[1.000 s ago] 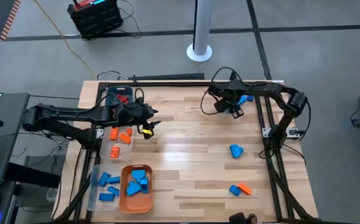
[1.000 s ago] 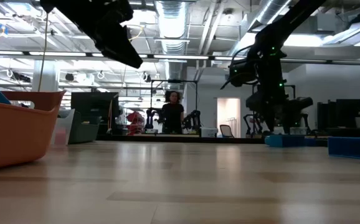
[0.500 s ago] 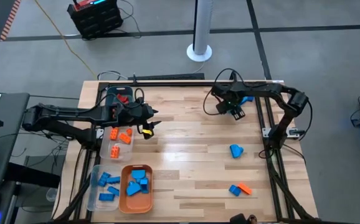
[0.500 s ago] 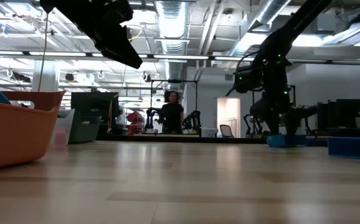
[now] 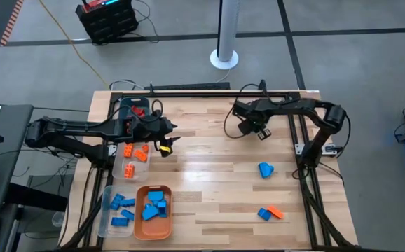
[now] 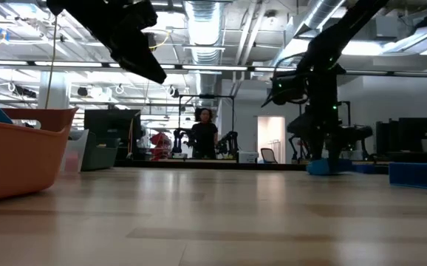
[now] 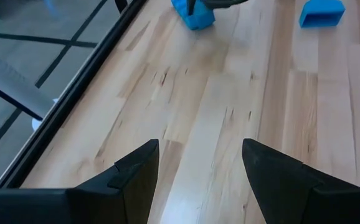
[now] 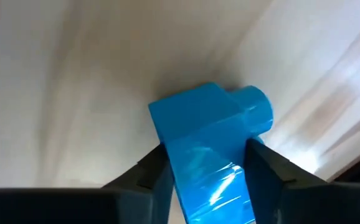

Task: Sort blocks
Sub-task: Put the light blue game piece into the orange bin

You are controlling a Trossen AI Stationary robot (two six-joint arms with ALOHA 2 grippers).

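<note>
- Right gripper clamped on a blue block, one dark finger pressed to each side of it; from above, gripper over the far right part of the table, block hidden beneath it.
- Left gripper parked over the left half of the table just beside the bins, fingers spread apart with nothing but bare wood between them.
- Loose on the wood: a light blue block right of centre, and a blue block touching an orange block nearer the front right.
- Sorted already: orange blocks in a clear bin at the left edge; blue blocks in a second clear bin nearer the front; more blue blocks piled in an orange tray right beside that one.
- Farther back on the left, a dark bin with something red in it, partly covered by the left arm.
- Across the table at surface level: orange tray wall at the near left; far off in the room, a person standing.
</note>
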